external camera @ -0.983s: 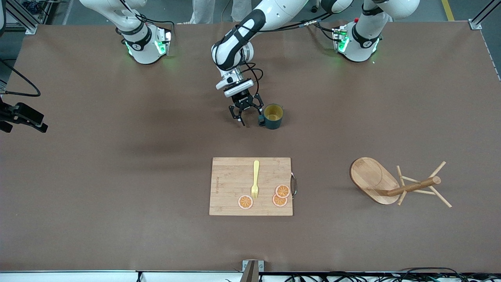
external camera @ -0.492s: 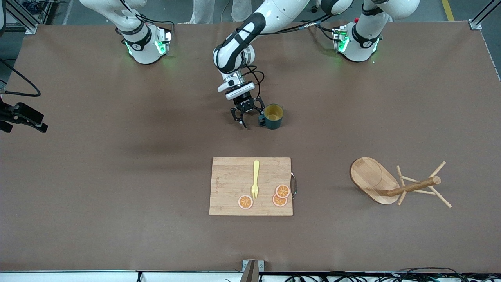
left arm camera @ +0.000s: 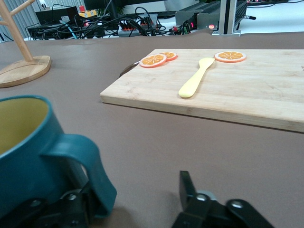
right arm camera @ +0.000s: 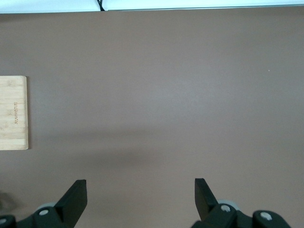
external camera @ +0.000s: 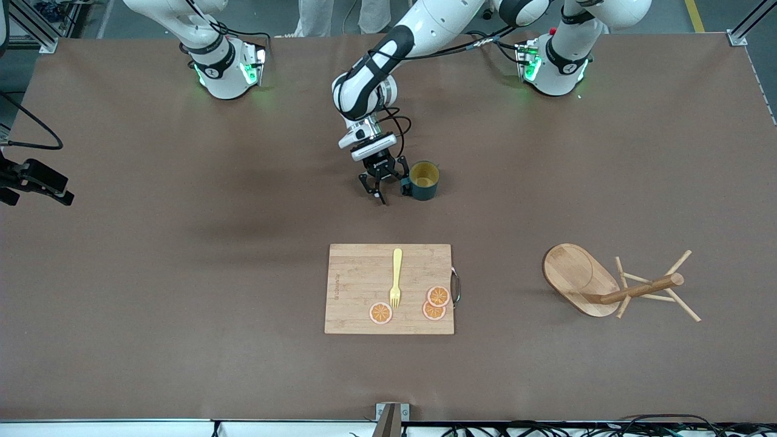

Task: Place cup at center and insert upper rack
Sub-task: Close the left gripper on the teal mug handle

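The cup (external camera: 423, 180) stands on the table (external camera: 182, 273), farther from the front camera than the cutting board (external camera: 390, 289). The left pincer (external camera: 383, 188) is spread open beside its handle (left arm camera: 83, 164), holding nothing. One finger (left arm camera: 71, 209) sits close under the handle and may tip the cup on closing. The right pincer (right arm camera: 137, 199) waits open over bare table. The rack (external camera: 607, 282) stands upright toward the left arm's end.

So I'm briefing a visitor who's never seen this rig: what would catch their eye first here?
Probably the left gripper, open and low beside the handle of the cup. Next, the upper rack standing upright toward the left arm's end, and the cutting board with a yellow fork, nearer the front camera.
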`<state>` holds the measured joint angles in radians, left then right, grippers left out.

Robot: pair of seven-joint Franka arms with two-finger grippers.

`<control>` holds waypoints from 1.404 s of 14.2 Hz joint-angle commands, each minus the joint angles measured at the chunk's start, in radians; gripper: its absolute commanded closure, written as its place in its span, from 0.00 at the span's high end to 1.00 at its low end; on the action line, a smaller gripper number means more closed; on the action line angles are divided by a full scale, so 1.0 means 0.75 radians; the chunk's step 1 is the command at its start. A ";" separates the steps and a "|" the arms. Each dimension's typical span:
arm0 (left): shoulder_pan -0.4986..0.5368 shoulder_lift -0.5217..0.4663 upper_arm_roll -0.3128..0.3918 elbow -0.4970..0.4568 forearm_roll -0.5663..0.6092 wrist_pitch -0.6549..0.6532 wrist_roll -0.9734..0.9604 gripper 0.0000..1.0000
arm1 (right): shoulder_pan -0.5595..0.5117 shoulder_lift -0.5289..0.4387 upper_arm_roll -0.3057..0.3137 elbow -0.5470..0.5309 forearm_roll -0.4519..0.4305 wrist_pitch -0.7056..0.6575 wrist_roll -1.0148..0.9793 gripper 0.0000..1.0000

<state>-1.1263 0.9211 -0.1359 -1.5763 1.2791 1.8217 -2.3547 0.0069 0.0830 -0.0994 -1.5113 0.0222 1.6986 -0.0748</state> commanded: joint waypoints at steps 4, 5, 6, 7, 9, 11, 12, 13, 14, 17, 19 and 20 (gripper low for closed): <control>0.019 0.015 -0.001 0.028 0.027 0.034 -0.043 0.19 | 0.013 -0.041 -0.004 -0.043 -0.015 0.018 0.006 1.00; 0.019 0.015 -0.001 0.028 0.027 0.040 -0.061 0.14 | 0.013 -0.041 -0.006 -0.043 -0.015 0.018 0.006 1.00; 0.019 0.013 -0.001 0.028 0.025 0.044 -0.063 0.11 | 0.013 -0.041 -0.006 -0.043 -0.015 0.018 0.006 1.00; 0.021 0.007 -0.001 0.028 0.025 0.058 -0.071 0.02 | 0.013 -0.041 -0.006 -0.043 -0.015 0.018 0.006 1.00; 0.041 -0.003 -0.003 0.028 0.023 0.083 -0.080 0.00 | 0.013 -0.041 -0.006 -0.041 -0.015 0.018 0.006 1.00; 0.052 -0.031 -0.007 0.030 0.008 0.085 -0.068 0.00 | 0.013 -0.041 -0.006 -0.041 -0.017 0.016 0.004 1.00; 0.064 -0.044 -0.013 0.030 -0.008 0.085 -0.059 0.00 | 0.013 -0.041 -0.006 -0.041 -0.019 0.016 0.002 1.00; 0.072 -0.062 -0.019 0.042 -0.032 0.085 -0.037 0.00 | 0.013 -0.041 -0.006 -0.041 -0.019 0.012 -0.002 1.00; 0.076 -0.095 -0.021 0.042 -0.075 0.091 -0.002 0.00 | 0.013 -0.041 -0.004 -0.041 -0.021 0.010 -0.004 1.00; 0.109 -0.223 -0.019 0.050 -0.332 0.113 0.208 0.00 | 0.013 -0.041 -0.004 -0.041 -0.021 0.008 -0.005 1.00; 0.154 -0.320 -0.021 0.048 -0.468 0.113 0.325 0.00 | 0.015 -0.041 -0.004 -0.041 -0.025 0.006 -0.011 1.00; 0.178 -0.369 -0.019 0.048 -0.533 0.124 0.370 0.00 | 0.015 -0.041 -0.004 -0.038 -0.030 0.003 -0.013 1.00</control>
<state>-1.0347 0.7304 -0.1420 -1.5121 0.9598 1.8958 -2.1500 0.0070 0.0830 -0.0992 -1.5113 0.0220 1.7004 -0.0755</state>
